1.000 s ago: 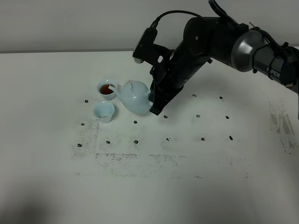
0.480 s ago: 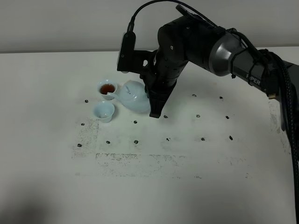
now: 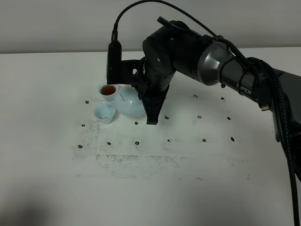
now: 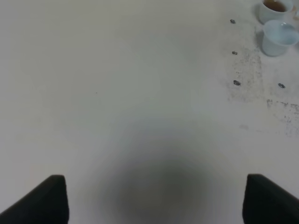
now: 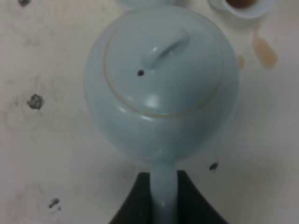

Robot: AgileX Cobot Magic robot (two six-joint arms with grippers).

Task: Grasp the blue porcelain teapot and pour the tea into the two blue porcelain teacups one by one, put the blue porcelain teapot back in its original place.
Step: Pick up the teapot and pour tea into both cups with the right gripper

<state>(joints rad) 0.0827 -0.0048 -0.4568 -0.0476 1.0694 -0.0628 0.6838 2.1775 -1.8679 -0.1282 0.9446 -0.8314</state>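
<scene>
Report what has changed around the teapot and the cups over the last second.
The right arm swung left over the teapot. The teapot shifted slightly left, toward the empty near cup, and its spout seems to have drawn back from the tea-filled far cup. Unchanged: the right gripper stays shut on the teapot's handle, and both cups sit where they were.

Teapot [image 3: 129,106], in R gripper [image 3: 151,115], swung left, maybe toward 2nd cup [image 3: 104,113].

high camera overlooks the table [image 3: 47,188]; both wrist cameras look down, seemingly sharing one teacup [image 4: 274,10].
</scene>
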